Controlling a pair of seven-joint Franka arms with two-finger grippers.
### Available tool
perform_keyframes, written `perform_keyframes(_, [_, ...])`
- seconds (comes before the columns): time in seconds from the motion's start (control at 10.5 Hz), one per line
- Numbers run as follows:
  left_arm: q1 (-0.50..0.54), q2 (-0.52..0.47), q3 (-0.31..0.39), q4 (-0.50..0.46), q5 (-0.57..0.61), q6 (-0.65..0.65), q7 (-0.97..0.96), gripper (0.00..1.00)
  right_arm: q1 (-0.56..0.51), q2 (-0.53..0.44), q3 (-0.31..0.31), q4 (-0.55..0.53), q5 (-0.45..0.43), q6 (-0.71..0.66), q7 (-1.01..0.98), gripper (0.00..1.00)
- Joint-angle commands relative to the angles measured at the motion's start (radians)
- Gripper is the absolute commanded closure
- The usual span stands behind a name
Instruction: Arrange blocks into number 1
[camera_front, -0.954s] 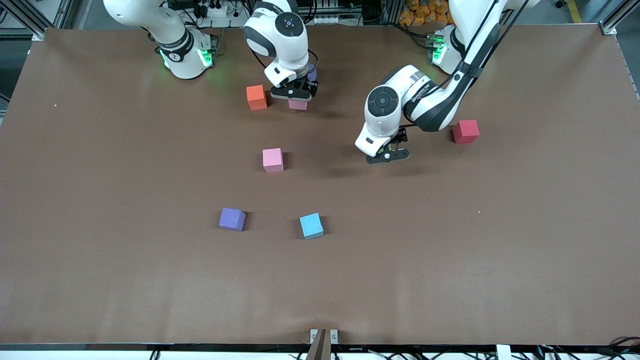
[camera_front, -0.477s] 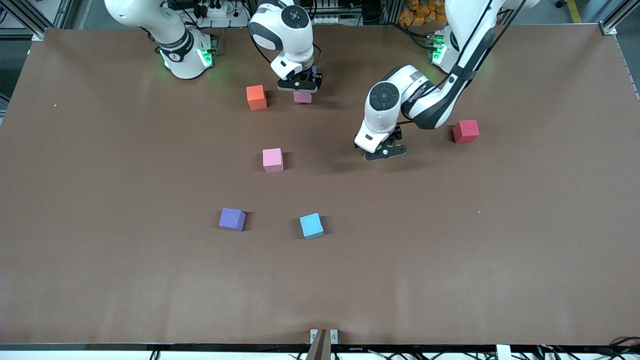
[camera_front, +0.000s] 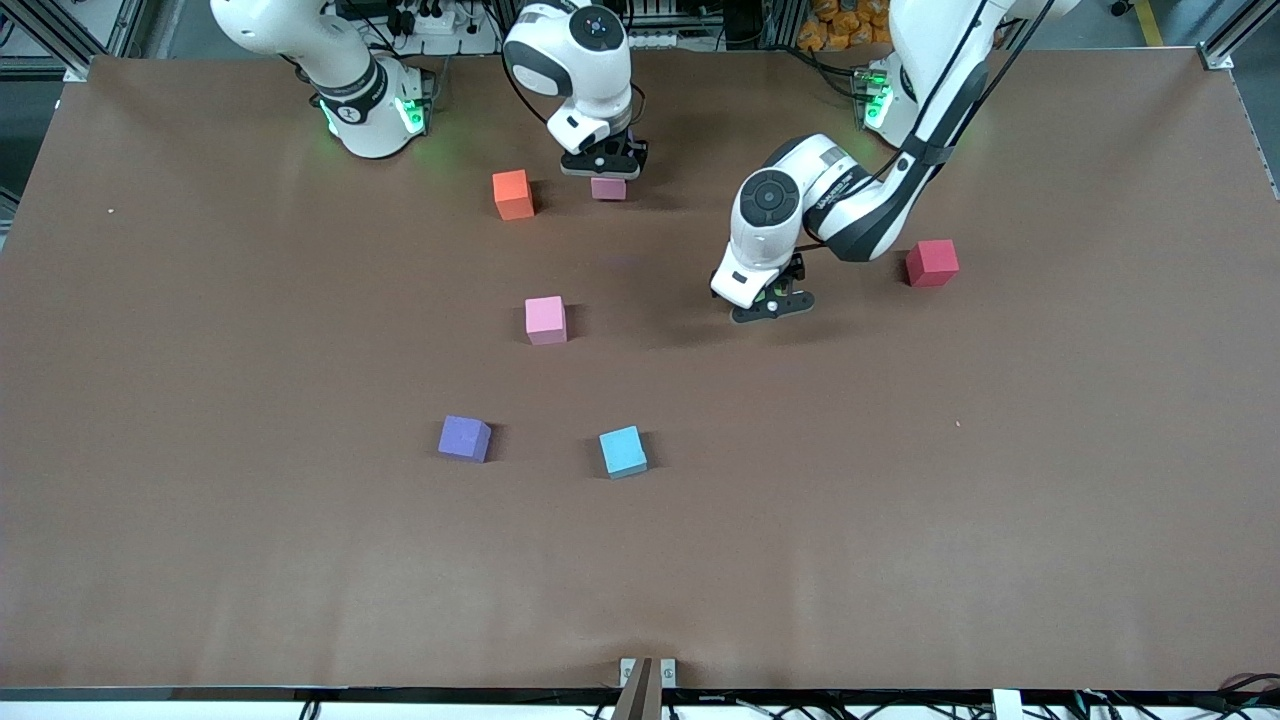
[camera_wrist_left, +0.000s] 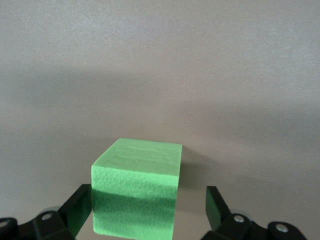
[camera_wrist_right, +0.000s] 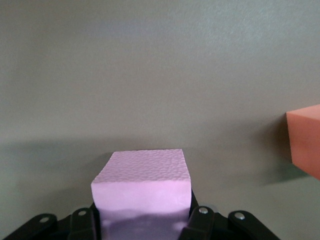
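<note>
You have small matte foam cubes here, square-edged with a finely pebbled skin. Your right gripper (camera_wrist_right: 142, 220) has its fingers closed on a pale pink block (camera_wrist_right: 142, 192), low over the bench (camera_front: 900, 520) near the robots' bases, just beside the orange block (camera_front: 513, 194), which sits toward the right arm's end. Your left gripper (camera_wrist_left: 145, 210) has its fingers spread wide on either side of a green block (camera_wrist_left: 137, 192) that rests on the bench; one finger is at the block's side and the other stands clear, so nothing is gripped. The red block (camera_front: 932, 263) lies near it, toward the left arm's end. A second pink block (camera_front: 546, 320) sits mid-bench; nearer the front camera lie the purple block (camera_front: 464, 438) and the blue block (camera_front: 623, 451), well apart from each other. The bench is a smooth, dull brown sheet, faintly rippled, with aluminium framing and cables along its edge by the bases.
</note>
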Motion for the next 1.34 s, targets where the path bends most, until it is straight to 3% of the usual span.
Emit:
perform_keyframes(0.0, [0.011, 0.014, -0.005, -0.001, 0.028, 0.012, -0.014, 0.0, 0.028, 0.024, -0.002, 0.002, -0.036, 0.015, 0.059, 0.45])
perform_keyframes(0.19, [0.011, 0.03, -0.003, 0.007, 0.029, 0.012, -0.013, 0.0, 0.028, 0.031, -0.002, 0.004, -0.078, 0.015, 0.091, 0.4])
perform_keyframes(0.29, [0.013, 0.03, -0.003, 0.008, 0.029, 0.012, -0.013, 0.02, 0.022, 0.031, -0.002, 0.004, -0.078, 0.014, 0.093, 0.23])
perform_keyframes(0.38, [0.014, 0.03, -0.002, 0.008, 0.029, 0.012, -0.013, 0.52, 0.019, 0.029, -0.002, 0.005, -0.078, 0.009, 0.093, 0.12])
perform_keyframes(0.48, [0.016, 0.03, 0.0, 0.008, 0.029, 0.012, -0.013, 0.91, 0.01, 0.028, -0.002, 0.005, -0.078, 0.008, 0.094, 0.05])
perform_keyframes(0.57, [0.02, 0.03, 0.0, 0.008, 0.029, 0.012, -0.015, 1.0, 0.004, 0.02, -0.002, 0.005, -0.078, 0.003, 0.094, 0.0])
perform_keyframes(0.86, [0.011, 0.022, -0.002, 0.011, 0.028, 0.012, -0.036, 1.0, -0.096, -0.092, -0.001, 0.005, -0.078, -0.067, 0.073, 0.0])
perform_keyframes(1.05, [-0.012, 0.018, -0.017, 0.048, 0.028, 0.009, -0.102, 1.0, -0.244, -0.153, -0.001, 0.005, -0.079, -0.135, -0.109, 0.0])
perform_keyframes(1.24, [-0.1, 0.025, -0.019, 0.122, 0.019, -0.038, -0.16, 1.0, -0.399, -0.15, -0.002, 0.027, -0.078, -0.137, -0.232, 0.0])
